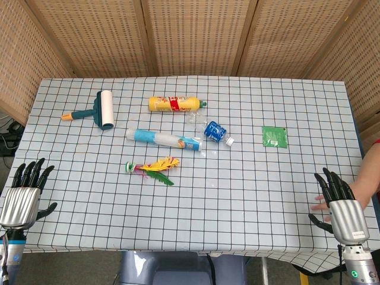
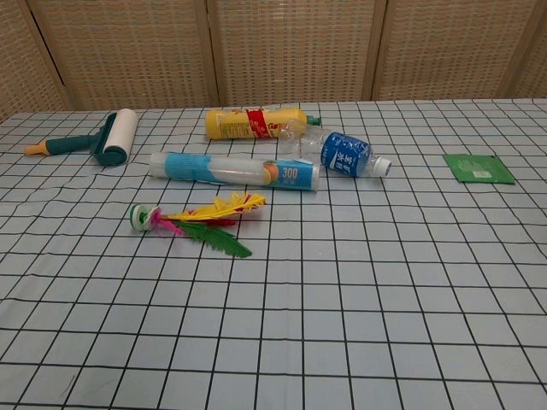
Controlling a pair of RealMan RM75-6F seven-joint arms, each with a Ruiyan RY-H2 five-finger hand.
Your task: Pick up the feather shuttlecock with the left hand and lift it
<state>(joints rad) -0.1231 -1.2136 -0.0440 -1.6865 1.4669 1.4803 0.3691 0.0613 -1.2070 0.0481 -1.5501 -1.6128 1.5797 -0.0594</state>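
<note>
The feather shuttlecock (image 1: 151,167) was seen lying flat on the checked cloth of the desk (image 1: 249,196), left of the middle and somewhat nearer the front edge than the back. Its round white and green base (image 2: 140,217) was turned toward the left edge, and its yellow, pink and green feathers (image 2: 218,224) were fanned out toward the right. Nothing was touching it.

Just behind it, a clear tube with a blue label (image 1: 164,139) was laid on its side, running roughly parallel to the front edge. To the right of the tube, a clear water bottle with a blue label (image 1: 215,131) was laid at a slant, its white cap pointed toward the right front. Behind these, a yellow bottle (image 1: 176,104) was laid on its side, its green cap close to the water bottle's far end. Toward the back left corner a lint roller (image 1: 98,111) with a white roll, a teal frame and an orange handle tip was placed. A small green packet (image 1: 274,136) was laid flat well apart, toward the right edge.

The left hand (image 1: 27,196) was held at the front left corner, well apart from the shuttlecock, with fingers spread and nothing in it. The right hand (image 1: 339,205) was held at the front right corner, likewise empty with fingers apart. Neither hand was shown in the chest view.
</note>
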